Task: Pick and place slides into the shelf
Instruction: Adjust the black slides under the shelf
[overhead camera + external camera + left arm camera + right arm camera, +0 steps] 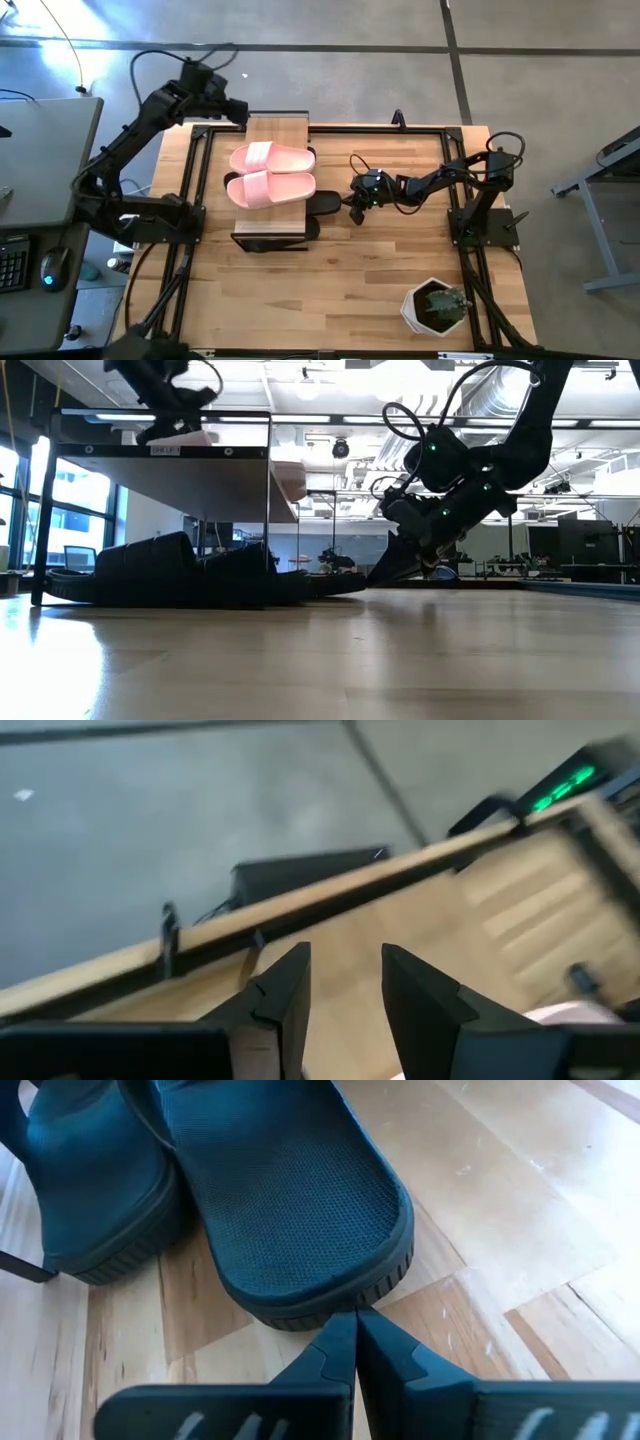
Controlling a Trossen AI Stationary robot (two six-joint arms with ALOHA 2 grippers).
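Heel of black slide (300, 1210) faces closed right tool (355, 1342), lengthwise under shelf (275, 225).

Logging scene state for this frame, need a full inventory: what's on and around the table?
pink slides: 2, pale pink, side by side on the shelf's top plank
black slides: at least 2 seen, black, under the shelf, heels poking out on the right arm's side
shelf: 1, black frame, light wood top, table's left-centre
potted plant: 1, green in white pot, near right corner
keyboard and mouse: 1 each, dark, grey desk left of the table
left gripper: open, raised beyond the shelf's far edge
right gripper: shut, tips at a black slide's heel
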